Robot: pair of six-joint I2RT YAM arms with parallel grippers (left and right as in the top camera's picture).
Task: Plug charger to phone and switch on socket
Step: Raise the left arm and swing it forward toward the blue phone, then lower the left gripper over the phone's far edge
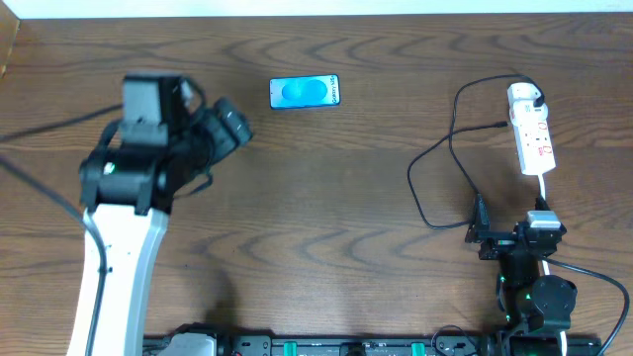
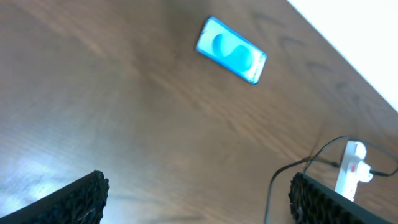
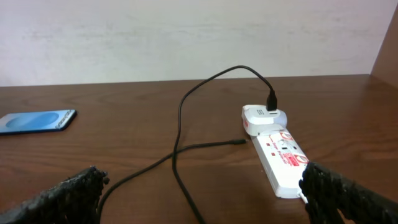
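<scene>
The phone [image 1: 305, 92] lies flat at the back centre of the table, blue screen up, also seen in the left wrist view [image 2: 231, 50] and the right wrist view [image 3: 36, 120]. The white socket [image 1: 534, 138] [image 3: 283, 158] lies at the back right. The charger's white plug head [image 3: 264, 116] sits in its far end. The black charger cable [image 1: 410, 181] [image 3: 181, 112] loops over the table, and its connector tip [image 3: 239, 142] lies free beside the socket. My left gripper [image 1: 234, 124] [image 2: 198, 199] hovers open, left of the phone. My right gripper [image 1: 509, 229] [image 3: 202, 193] is open over the cable loop, just in front of the socket.
The socket's white cord [image 1: 542, 193] runs toward the right arm's base. A pale wall [image 3: 186, 31] stands behind the table's far edge. A rail with electronics [image 1: 326, 346] lines the front edge. The brown wooden table [image 1: 326, 198] stretches between the arms.
</scene>
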